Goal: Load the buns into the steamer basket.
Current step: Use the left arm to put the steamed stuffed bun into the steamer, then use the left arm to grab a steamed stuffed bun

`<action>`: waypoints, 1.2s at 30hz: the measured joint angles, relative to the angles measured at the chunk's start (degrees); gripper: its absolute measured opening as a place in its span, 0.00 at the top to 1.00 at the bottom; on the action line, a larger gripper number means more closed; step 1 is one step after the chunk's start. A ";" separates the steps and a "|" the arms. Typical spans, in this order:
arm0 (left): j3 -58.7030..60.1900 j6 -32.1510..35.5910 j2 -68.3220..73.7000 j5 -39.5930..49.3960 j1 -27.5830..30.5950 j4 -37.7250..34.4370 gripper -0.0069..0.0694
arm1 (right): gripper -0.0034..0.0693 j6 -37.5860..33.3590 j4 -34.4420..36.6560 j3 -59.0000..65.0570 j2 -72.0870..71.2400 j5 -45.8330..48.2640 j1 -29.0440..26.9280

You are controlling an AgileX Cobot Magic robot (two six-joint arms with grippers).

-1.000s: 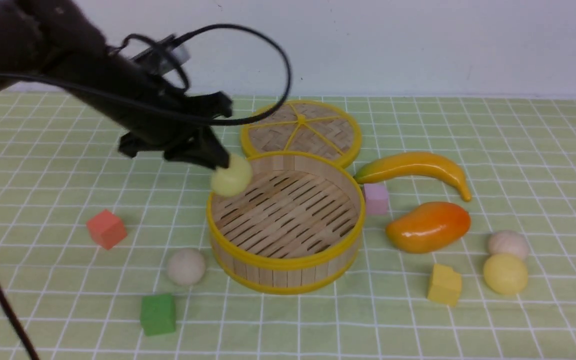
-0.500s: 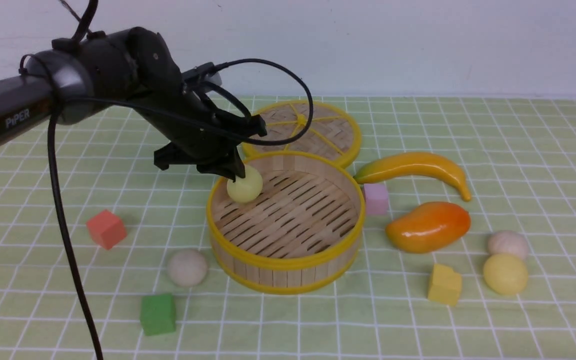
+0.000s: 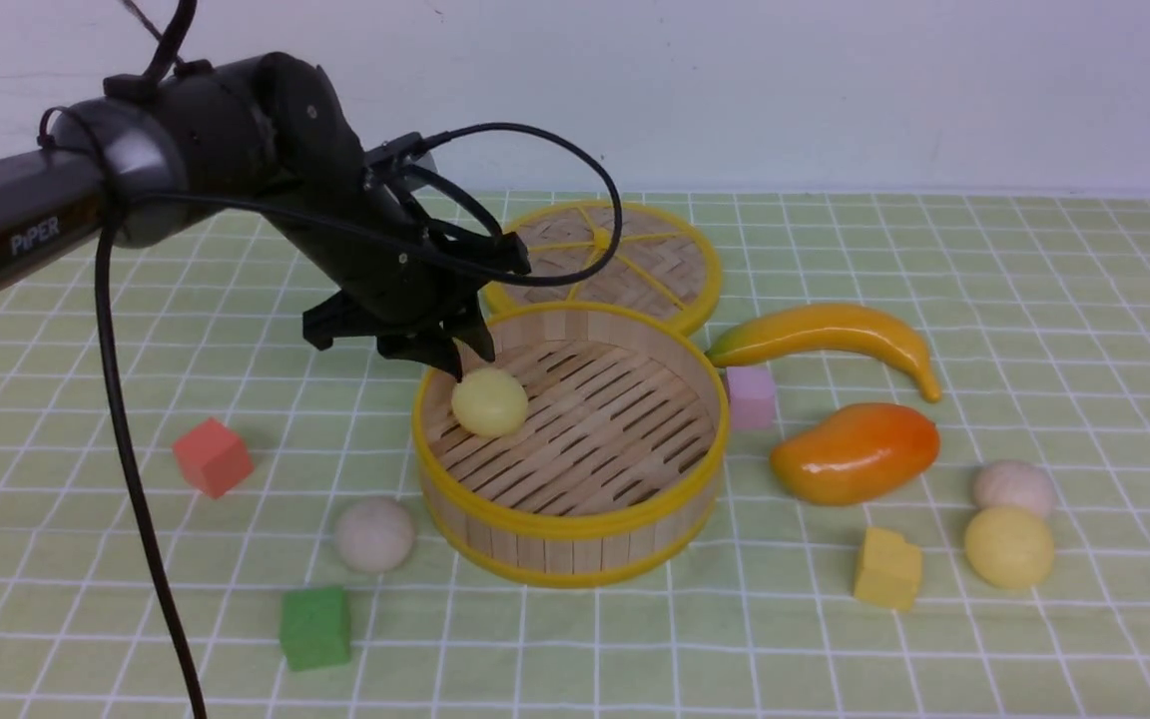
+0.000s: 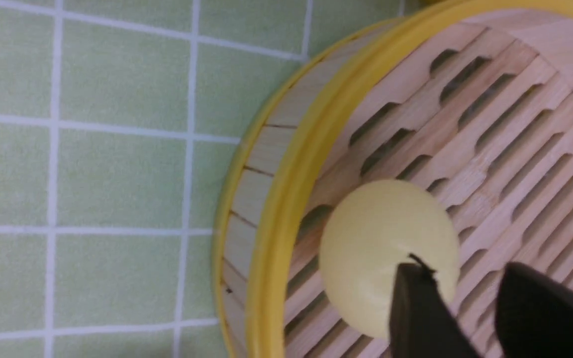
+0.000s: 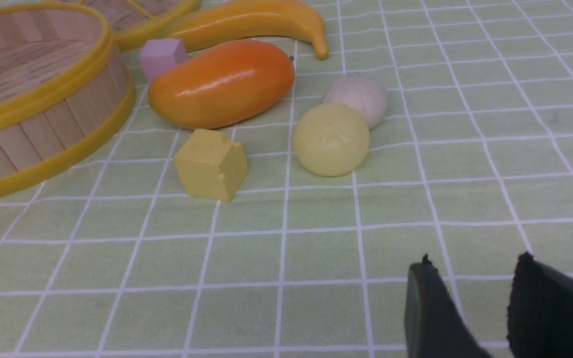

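A pale yellow bun [image 3: 489,401] is seen lying on the slatted floor of the steamer basket [image 3: 575,524], near its left wall, and the left gripper [image 3: 467,359] is held just above it. Three more buns are found on the checked cloth [image 3: 86,559] (an off-white bun [image 3: 373,534] by the basket's front left, a second off-white bun [image 3: 1013,486] and a yellow bun [image 3: 1008,546] close together at the right).

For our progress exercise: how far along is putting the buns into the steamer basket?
Done: one pale yellow bun lies on the slats of the steamer basket. In hand: nothing; the left tool hangs open above it. Left: three outside it: the off-white bun front-left of the basket, plus the right-hand white bun and right-hand yellow bun right of the mango.
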 joint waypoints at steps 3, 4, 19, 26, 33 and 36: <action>0.00 0.00 -0.13 1.35 0.06 1.12 0.47 | 0.62 0.00 0.00 0.00 0.00 0.00 0.00; 0.00 0.00 -0.53 3.42 0.33 1.94 0.43 | 0.62 0.00 0.00 0.00 0.00 0.00 0.00; 8.09 -0.83 -13.87 21.16 4.56 12.19 0.40 | 0.62 0.00 -0.06 0.00 0.00 0.00 0.00; 18.69 -1.08 -14.14 12.24 4.56 12.00 0.47 | 0.62 0.00 0.00 0.00 0.00 0.00 0.00; 20.86 -1.08 -8.80 6.79 4.56 8.37 0.57 | 0.62 0.00 0.00 0.00 0.00 0.00 0.00; 20.96 -0.13 -8.21 6.14 4.56 5.87 0.60 | 0.62 0.00 0.00 0.00 0.00 0.00 0.00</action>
